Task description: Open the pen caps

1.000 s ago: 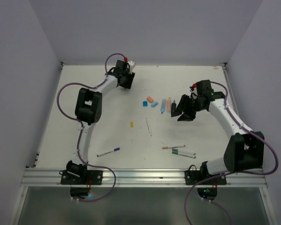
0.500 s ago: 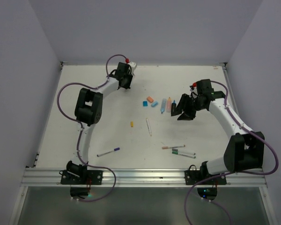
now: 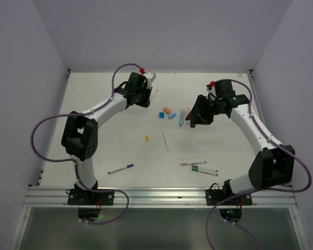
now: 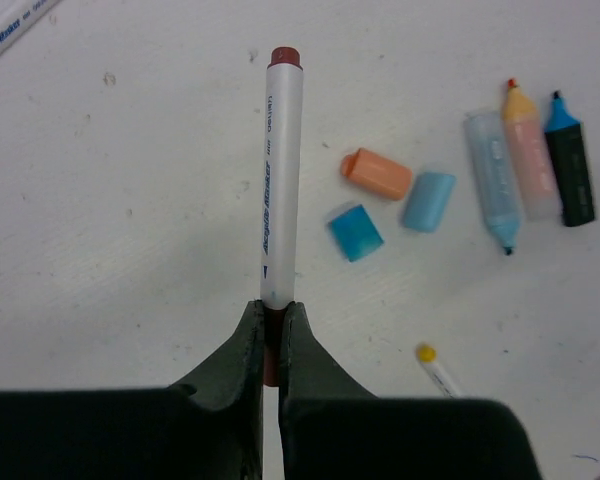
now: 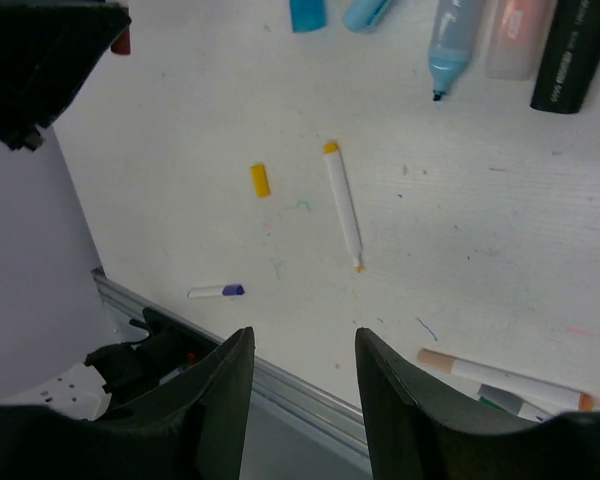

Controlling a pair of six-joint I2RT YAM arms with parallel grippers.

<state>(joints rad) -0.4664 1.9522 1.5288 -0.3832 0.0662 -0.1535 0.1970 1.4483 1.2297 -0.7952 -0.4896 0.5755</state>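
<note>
White tabletop (image 3: 94, 140) fills the scene, and places read best from the orange cap (image 3: 167, 110) lying loose near its middle. Well to the near side of that cap, by the arm bases, lie a purple-capped pen (image 3: 120, 169) and three thin pens (image 3: 199, 166) that look capped. Between those and the orange cap sit a loose yellow cap (image 3: 146, 138) and a bare pen (image 3: 166, 140). Just beside the orange cap are two blue caps (image 3: 161, 115), with the uncapped highlighters (image 3: 183, 115) to its right. Over these hangs the right gripper (image 5: 302, 340), fingers apart and holding nothing. Left of the orange cap and a little beyond it, the left gripper (image 4: 272, 312) is clenched on one dark red end of a white pen (image 4: 281, 180). Its long axis runs crosswise in the jaws, the free dark red tip (image 4: 284, 55) pointing out to the side, toward the far right of the table. Which end is the cap I cannot tell. This pen's uncapping seems to be in hand: gripped, not yet pulled. Next, the right gripper would need to cross over, pinch the free end and pull along the barrel
</note>
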